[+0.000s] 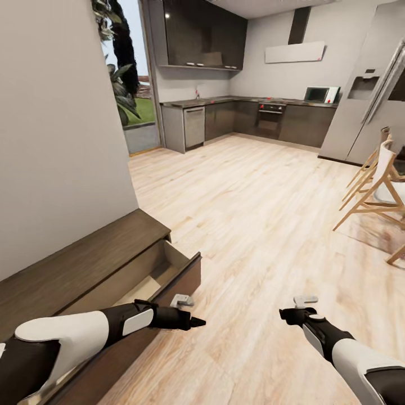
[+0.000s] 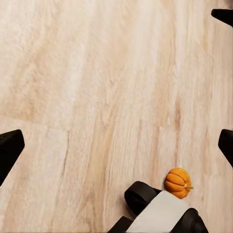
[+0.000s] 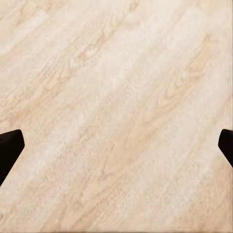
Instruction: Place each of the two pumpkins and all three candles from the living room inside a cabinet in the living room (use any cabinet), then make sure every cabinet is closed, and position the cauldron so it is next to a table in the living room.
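**Ana:** Against the left wall, the long low cabinet [image 1: 84, 264] sits with one drawer [image 1: 160, 275] pulled out toward the room. What shows of its inside looks bare, though the left arm covers part of it.

**Ben:** And the left gripper [image 1: 188, 315] hangs just in front of that drawer's far end, fingers spread wide and nothing between them. The right gripper [image 1: 295, 312] is out over bare floor [image 1: 253, 214], well to the right, also spread and empty.

**Ana:** Now the small one: in the left wrist view a pumpkin [image 2: 178, 182] lies on the planks below the left gripper, beside a part of the robot.

**Ben:** So the left arm looks nearer to it. It's round, so no long axis to line up. I'd say the reach goes downward, then across into that drawer.
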Tool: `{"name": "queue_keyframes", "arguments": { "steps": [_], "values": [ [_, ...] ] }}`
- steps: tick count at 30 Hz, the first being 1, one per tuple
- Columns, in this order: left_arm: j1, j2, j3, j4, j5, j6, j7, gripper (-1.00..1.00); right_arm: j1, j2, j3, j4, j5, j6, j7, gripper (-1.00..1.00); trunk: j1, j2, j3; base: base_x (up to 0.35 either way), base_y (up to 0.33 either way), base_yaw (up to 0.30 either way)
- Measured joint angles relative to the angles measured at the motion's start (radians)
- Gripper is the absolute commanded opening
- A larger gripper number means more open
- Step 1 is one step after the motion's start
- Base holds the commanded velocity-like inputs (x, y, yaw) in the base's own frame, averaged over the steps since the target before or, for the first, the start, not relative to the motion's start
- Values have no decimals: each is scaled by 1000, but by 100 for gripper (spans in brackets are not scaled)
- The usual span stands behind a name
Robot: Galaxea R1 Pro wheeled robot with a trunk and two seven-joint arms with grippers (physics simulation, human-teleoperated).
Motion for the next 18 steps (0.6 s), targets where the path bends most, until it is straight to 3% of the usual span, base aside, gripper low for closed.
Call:
{"name": "queue_keyframes", "arguments": {
  "steps": [7, 13, 18],
  "values": [
    [1, -9, -1, 85, 1, -2, 0, 100, 0, -3, 0, 1, 0, -1, 0, 100, 0, 0, 8, 0, 0, -240],
    [1, -12, -1, 100, 1, -2, 1, 100, 0, -10, 0, 9, 0, 5, -1, 100, 0, 0, 15, 0, 0, -240],
    [2, -17, -2, 102, 0, -2, 3, 100, 0, -37, 0, 51, -1, 4, 3, 100, 0, 0, 21, 0, 0, -239]
  ]
}}
